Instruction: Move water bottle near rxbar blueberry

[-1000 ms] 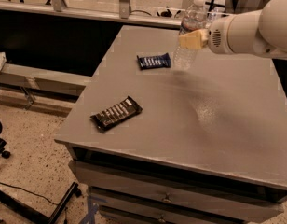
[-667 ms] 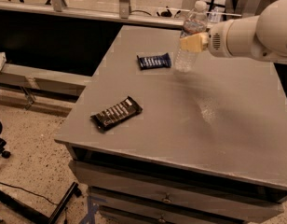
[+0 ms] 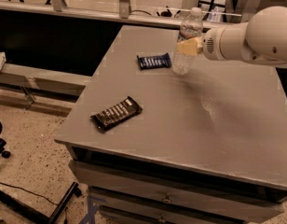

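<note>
The water bottle is clear ribbed plastic with a white cap and stands upright at the back of the grey table. My gripper comes in from the right and is shut on the bottle's middle; one yellowish finger shows across its front. The bottle's base is at or just above the tabletop. The rxbar blueberry, a small flat dark blue wrapper, lies just left of the bottle, a short gap away.
A longer black-brown bar wrapper lies near the table's front left. My white arm spans the back right. A black ledge and metal rails run behind the table. Drawers sit below the front edge.
The gripper and the bottle have come down a little and shifted slightly left, closer to the blue bar. Both bars have stayed put.
</note>
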Robot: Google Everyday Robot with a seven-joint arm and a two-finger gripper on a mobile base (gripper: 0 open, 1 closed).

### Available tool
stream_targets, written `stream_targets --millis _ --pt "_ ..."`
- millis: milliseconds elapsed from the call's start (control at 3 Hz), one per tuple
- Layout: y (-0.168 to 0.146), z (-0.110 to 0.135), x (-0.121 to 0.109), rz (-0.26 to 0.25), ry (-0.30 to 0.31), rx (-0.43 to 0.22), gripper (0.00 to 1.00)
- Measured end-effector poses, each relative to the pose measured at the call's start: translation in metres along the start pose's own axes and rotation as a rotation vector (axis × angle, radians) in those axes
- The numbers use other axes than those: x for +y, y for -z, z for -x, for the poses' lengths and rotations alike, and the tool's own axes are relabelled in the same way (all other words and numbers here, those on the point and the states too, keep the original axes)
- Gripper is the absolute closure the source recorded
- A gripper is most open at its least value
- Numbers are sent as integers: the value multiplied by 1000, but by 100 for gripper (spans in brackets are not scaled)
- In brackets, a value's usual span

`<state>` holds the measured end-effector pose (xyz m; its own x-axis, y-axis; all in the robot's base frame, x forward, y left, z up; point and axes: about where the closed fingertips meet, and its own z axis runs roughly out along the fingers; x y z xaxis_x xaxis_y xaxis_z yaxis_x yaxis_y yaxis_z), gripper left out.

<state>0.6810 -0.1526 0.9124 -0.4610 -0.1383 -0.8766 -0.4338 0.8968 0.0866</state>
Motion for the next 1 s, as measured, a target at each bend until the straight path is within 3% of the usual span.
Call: stream_targets --millis 1000 --pt "-10 -5 6 2 11 23 100"
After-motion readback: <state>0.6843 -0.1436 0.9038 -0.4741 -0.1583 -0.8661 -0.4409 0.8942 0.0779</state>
